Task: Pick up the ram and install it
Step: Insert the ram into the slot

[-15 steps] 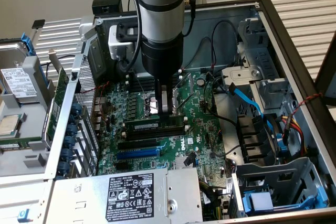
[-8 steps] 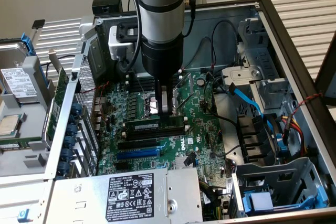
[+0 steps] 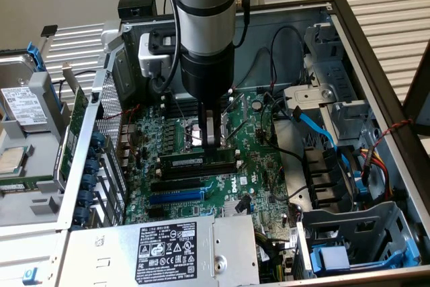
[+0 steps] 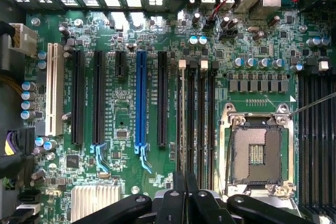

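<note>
Hanging over the middle of the green motherboard [image 3: 259,160] inside the open grey metal computer case [image 3: 262,18], the dark two-fingered gripper [image 3: 212,144] was seen with its fingers pressed together and nothing gripped between them. The long, narrow green ram stick with a white label strip [image 3: 198,160] was found standing on edge in a long black memory slot, directly beneath the fingertips, between the square silver processor socket [image 4: 257,150] and the blue expansion slot [image 4: 140,98]. Whether fingertips and ram stick touched could not be told.
</note>
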Robot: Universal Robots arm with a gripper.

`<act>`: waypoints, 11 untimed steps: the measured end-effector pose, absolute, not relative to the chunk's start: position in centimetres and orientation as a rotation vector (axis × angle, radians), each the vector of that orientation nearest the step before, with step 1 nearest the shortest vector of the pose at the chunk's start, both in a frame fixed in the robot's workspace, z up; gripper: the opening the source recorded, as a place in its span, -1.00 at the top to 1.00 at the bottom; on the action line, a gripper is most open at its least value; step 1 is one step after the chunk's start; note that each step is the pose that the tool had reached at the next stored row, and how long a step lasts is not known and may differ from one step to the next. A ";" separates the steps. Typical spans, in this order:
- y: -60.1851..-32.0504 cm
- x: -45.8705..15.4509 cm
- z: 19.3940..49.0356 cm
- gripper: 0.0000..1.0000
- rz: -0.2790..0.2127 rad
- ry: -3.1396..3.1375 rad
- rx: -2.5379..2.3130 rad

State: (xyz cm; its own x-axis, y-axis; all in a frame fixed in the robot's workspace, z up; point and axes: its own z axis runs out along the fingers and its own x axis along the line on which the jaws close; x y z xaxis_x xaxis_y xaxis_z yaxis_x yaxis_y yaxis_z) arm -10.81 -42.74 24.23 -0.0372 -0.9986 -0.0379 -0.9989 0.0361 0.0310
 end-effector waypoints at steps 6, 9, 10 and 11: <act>-42.8 -10.8 24.2 0.76 0.076 2.258 -2.175; -42.8 -10.8 24.1 0.76 0.076 2.259 -2.174; -42.8 -10.8 24.1 0.76 0.076 2.258 -2.174; -42.8 -10.8 24.1 0.76 0.075 2.258 -2.174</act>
State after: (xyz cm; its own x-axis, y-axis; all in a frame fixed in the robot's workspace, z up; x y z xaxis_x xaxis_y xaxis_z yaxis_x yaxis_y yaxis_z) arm -10.81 -42.77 24.09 -0.0386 -0.9985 -0.0378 -0.9988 0.0375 0.0303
